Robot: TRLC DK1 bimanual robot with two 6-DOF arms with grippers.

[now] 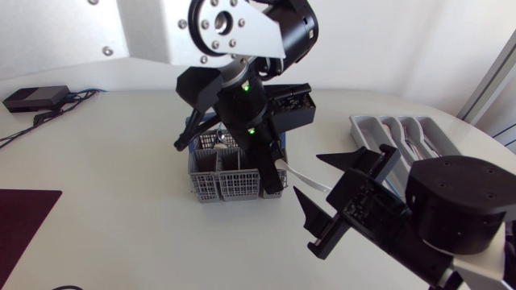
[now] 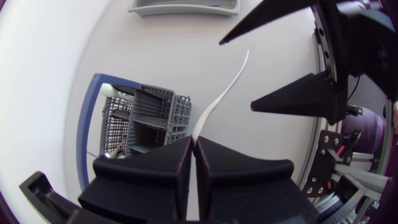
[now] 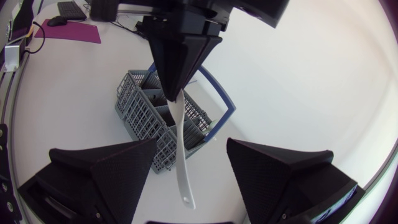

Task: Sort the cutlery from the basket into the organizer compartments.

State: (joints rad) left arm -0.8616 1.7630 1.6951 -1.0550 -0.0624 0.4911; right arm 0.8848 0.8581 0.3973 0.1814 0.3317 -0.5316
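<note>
A grey cutlery basket [image 1: 218, 179] with a blue handle stands mid-table, some cutlery still in it. My left gripper [image 1: 274, 165] hangs over the basket's right side, shut on a long white plastic utensil [image 1: 300, 174] that sticks out to the right. In the left wrist view the fingers [image 2: 174, 168] are pressed together on the utensil [image 2: 217, 99]. My right gripper [image 1: 311, 181] stands open right of the basket. The right wrist view shows the utensil's free end [image 3: 184, 180] hanging between its wide-apart fingers [image 3: 106, 168], touching neither. The grey organizer [image 1: 367, 127] lies at the far right.
A black box with cables [image 1: 36, 98] sits at the back left. A dark purple mat [image 1: 24, 217] lies at the left front edge. The organizer's compartments hold some cutlery [image 1: 415, 145].
</note>
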